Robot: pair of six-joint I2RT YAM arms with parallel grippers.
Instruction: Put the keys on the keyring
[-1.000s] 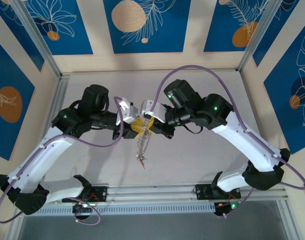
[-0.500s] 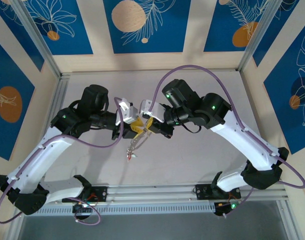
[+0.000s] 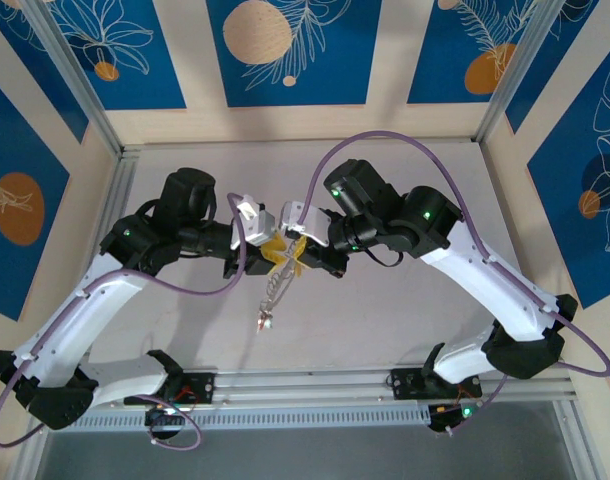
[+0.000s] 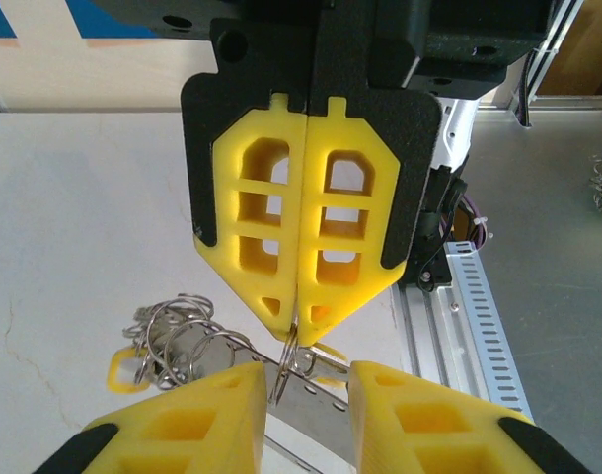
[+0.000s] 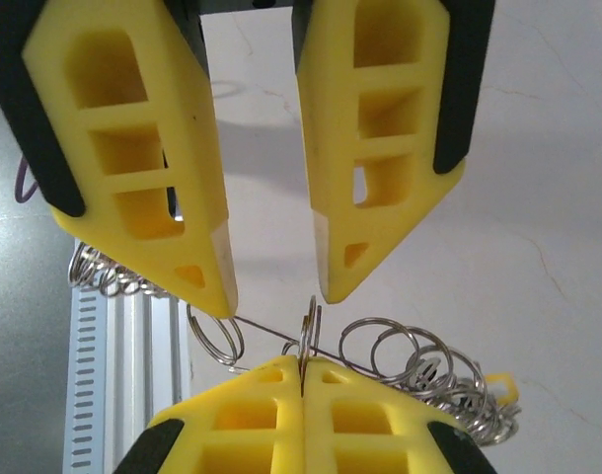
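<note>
blue leaf-print panels (image 3: 335,60) frame the pale table (image 3: 415,310) where my two arms meet nose to nose above mid-table. the right gripper (image 5: 303,367) is pressed together on a small split ring (image 5: 310,324), edge-on between its tips. facing it, the left gripper (image 5: 276,296) stands part-way spread, with bare tabletop showing between its tips. a flat piece of metal (image 4: 306,420) lies in that gap in the left wrist view, and i cannot tell whether it is gripped. the keyring (image 5: 266,333), a hair-thin wire, runs from one left fingertip (image 5: 217,296) to the pinched ring. the keys (image 3: 272,297) hang below the grippers in a loose string, a yellow tag (image 5: 503,383) among their rings.

i judge the lot light, hard and slippery, the wire springy and apt to twist, and the dangling bunch apt to swing. the best hold is flat across a ring's or key's faces, as the right has it. a single ring (image 5: 214,338) hangs just beside that left fingertip, crowding the approach. a second heap of rings (image 5: 102,274) lies by the slotted rail (image 5: 133,395), well apart. purple cables (image 3: 385,140) arch over the arms.
</note>
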